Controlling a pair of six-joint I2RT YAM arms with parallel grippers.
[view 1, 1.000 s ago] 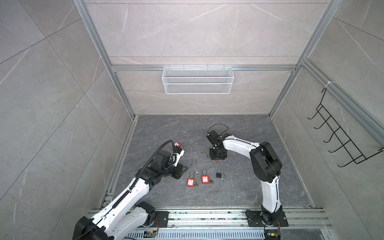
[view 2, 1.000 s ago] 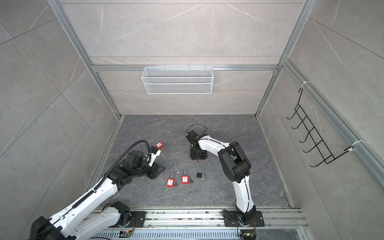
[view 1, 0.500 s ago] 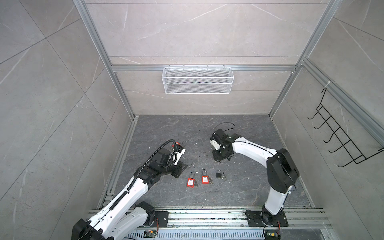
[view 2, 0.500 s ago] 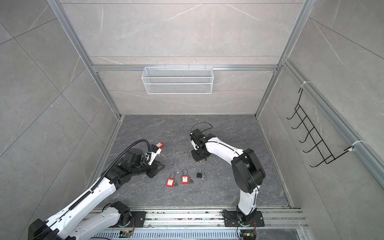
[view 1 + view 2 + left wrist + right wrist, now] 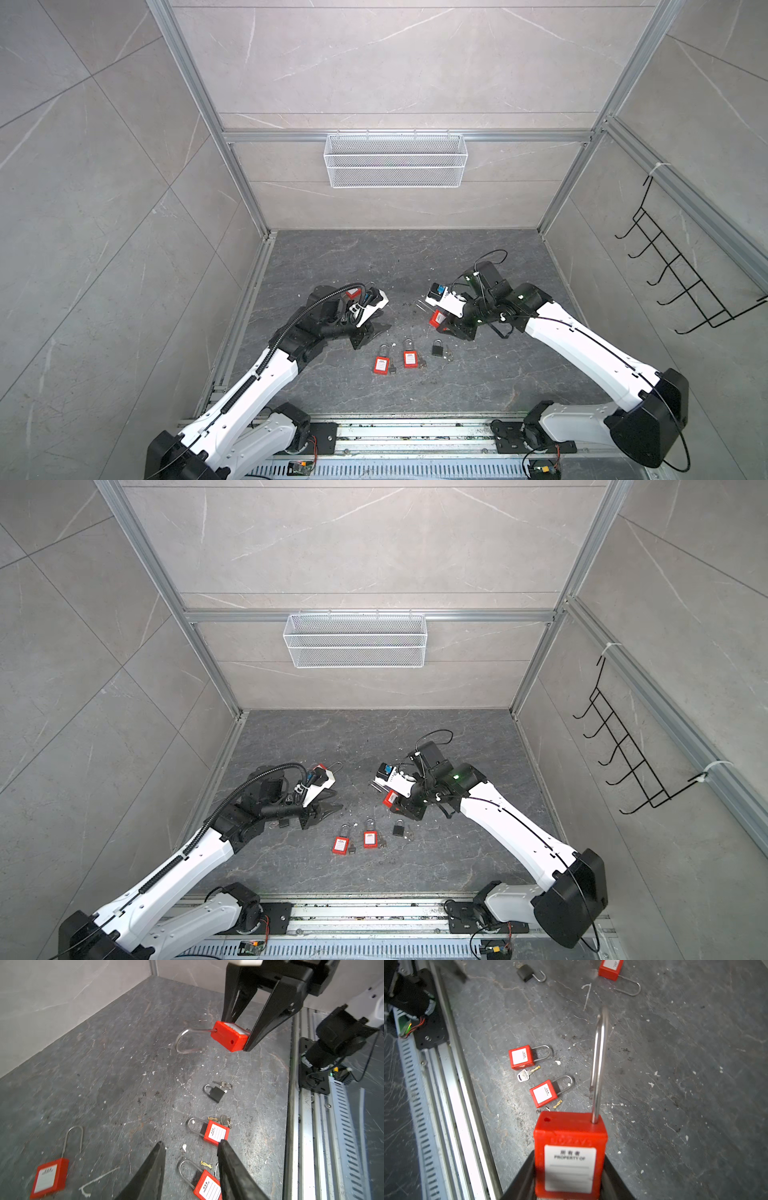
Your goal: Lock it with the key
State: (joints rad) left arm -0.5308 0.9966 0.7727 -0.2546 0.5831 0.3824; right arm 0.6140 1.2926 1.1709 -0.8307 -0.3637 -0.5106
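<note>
Five padlocks, keys on floor — right tool clenched on long-shackle padlock; left tool released.

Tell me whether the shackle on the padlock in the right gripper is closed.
No: in the right wrist view the red padlock shows one empty hole in its body, its shackle swung out of it.

The left arm stretches low over the bench, and the left end effector is open and empty. The right arm leans in too, and the right end effector squeezes a red padlock.
</note>
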